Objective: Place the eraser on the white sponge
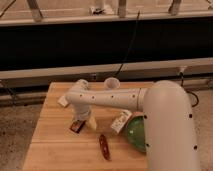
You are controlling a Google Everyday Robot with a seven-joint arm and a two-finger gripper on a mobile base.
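The eraser (76, 126), a tiny dark block with red-orange marks, lies on the wooden table (50, 145) left of centre. My gripper (85, 121) hangs down from the white arm (115, 98) and sits right over and beside the eraser, at table height. A small white pad, the white sponge (62, 101), lies at the table's left, just behind and left of the arm's wrist, partly hidden by it. The eraser and the sponge are apart.
A white cup (111, 82) stands at the table's back edge. A cream packet with printed marks (121, 121) and a green bowl (136, 132) lie to the right. A glossy red-brown elongated object (104, 146) lies in front.
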